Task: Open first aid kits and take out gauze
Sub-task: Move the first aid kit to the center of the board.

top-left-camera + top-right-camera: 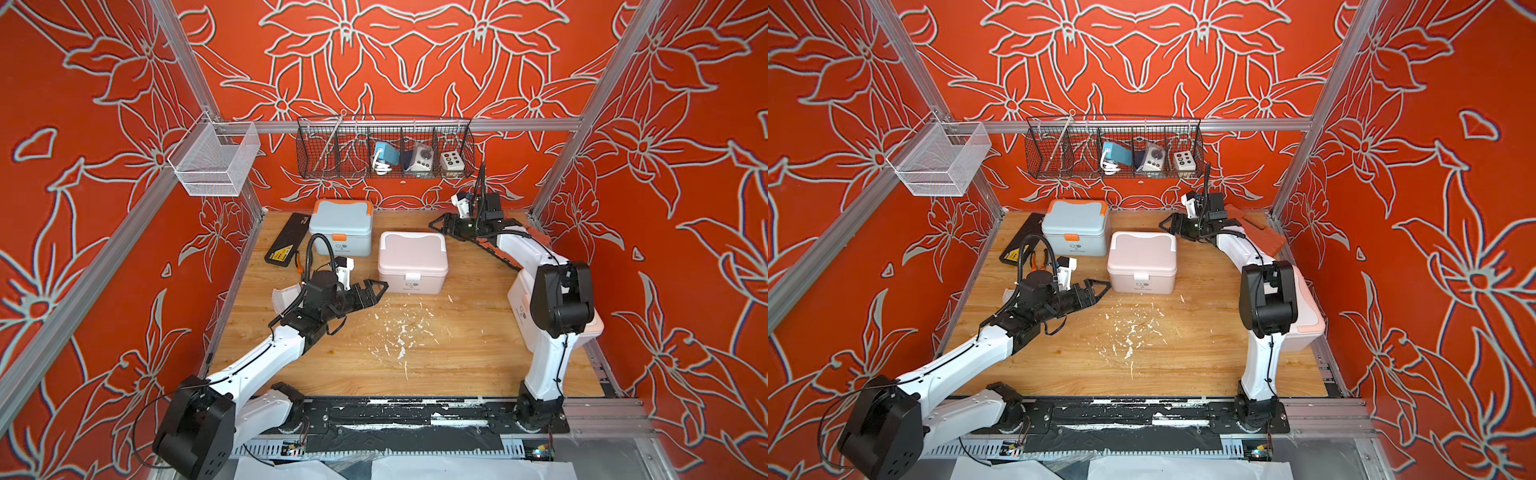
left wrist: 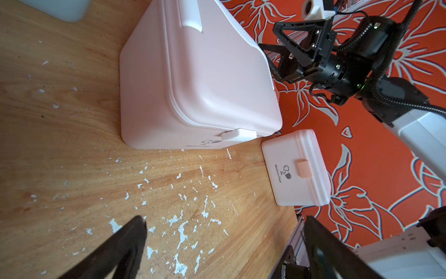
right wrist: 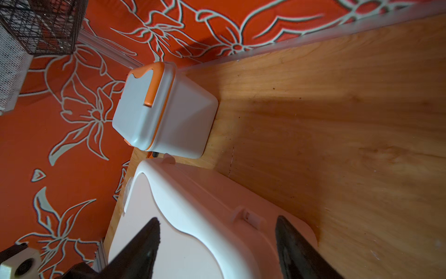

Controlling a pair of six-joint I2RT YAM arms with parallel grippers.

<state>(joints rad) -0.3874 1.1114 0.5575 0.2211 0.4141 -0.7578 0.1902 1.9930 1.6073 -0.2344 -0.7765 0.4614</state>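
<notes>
1. Pale pink first aid kit [image 1: 412,262] sits central, lid shut; gauze unseen.
2. My left gripper [image 1: 380,291] and right gripper [image 1: 435,226] both spread, empty, flanking it.
3. Brace rear; lift front latch [image 2: 238,134] squarely.

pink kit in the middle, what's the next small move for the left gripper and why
Probably ease the left gripper to the front latch of the pink kit and lift it: the lid is shut, the latch is down, and that gripper is open, empty and just off the kit's front corner.
</notes>
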